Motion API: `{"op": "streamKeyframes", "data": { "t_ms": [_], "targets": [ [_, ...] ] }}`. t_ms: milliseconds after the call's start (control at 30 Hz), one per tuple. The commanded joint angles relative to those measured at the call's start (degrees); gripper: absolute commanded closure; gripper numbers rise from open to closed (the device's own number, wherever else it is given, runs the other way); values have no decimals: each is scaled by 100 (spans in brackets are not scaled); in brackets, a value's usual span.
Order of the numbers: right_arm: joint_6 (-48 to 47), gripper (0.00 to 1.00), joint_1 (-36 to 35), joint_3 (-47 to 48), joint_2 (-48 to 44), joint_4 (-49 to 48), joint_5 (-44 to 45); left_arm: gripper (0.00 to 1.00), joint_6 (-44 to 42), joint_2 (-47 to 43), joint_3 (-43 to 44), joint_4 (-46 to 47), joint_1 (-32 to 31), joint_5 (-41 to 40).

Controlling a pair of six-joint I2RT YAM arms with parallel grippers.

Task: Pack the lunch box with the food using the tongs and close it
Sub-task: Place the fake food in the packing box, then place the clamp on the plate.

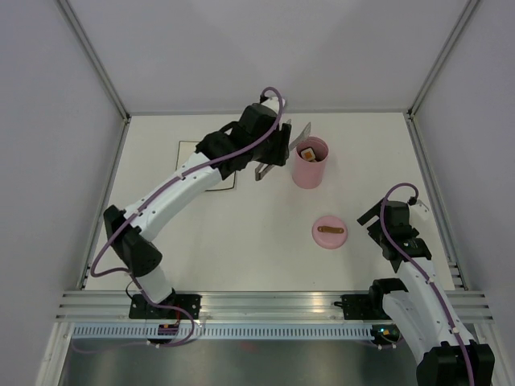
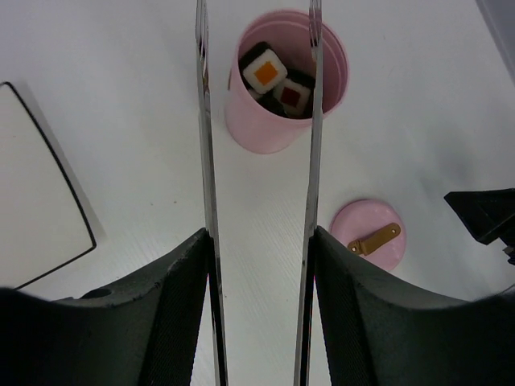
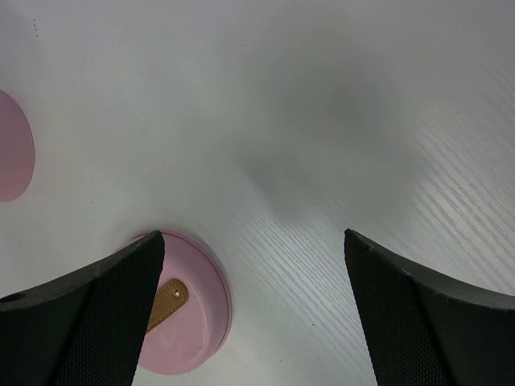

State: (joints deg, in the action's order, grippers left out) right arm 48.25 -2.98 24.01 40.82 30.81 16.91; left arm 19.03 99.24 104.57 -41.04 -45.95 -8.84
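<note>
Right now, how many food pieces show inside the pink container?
2. Both lie in the tall pink cylindrical lunch box: a dark-edged cube with an orange centre, and one with a red centre right of it. More may hide underneath.

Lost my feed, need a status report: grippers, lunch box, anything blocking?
Left gripper clamps tongs, tips at open lunch box. Food cubes inside. Right gripper open near lid. No obstruction seen.

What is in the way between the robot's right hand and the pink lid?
Nothing visible. The open right gripper hangs near the lid, with only bare table between them.
</note>
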Motion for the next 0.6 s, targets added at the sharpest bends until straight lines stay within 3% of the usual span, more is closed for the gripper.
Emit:
{"op": "streamKeyframes", "data": {
  "t_ms": [0,200,400,567],
  "targets": [
    [-9,2,17,16,-4,-119,6,42,-101,-949,-156,113,86,-792],
    [-17,2,26,-45,14,-189,-73,44,170,-2258,-1945,35,174,-2330],
    [-87,2,26,-116,110,-417,-257,47,891,-3462,-3580,43,666,-2613],
    [-193,2,17,-72,312,-584,-425,48,769,-3903,-4725,1016,1263,-2202]
  ]
}}
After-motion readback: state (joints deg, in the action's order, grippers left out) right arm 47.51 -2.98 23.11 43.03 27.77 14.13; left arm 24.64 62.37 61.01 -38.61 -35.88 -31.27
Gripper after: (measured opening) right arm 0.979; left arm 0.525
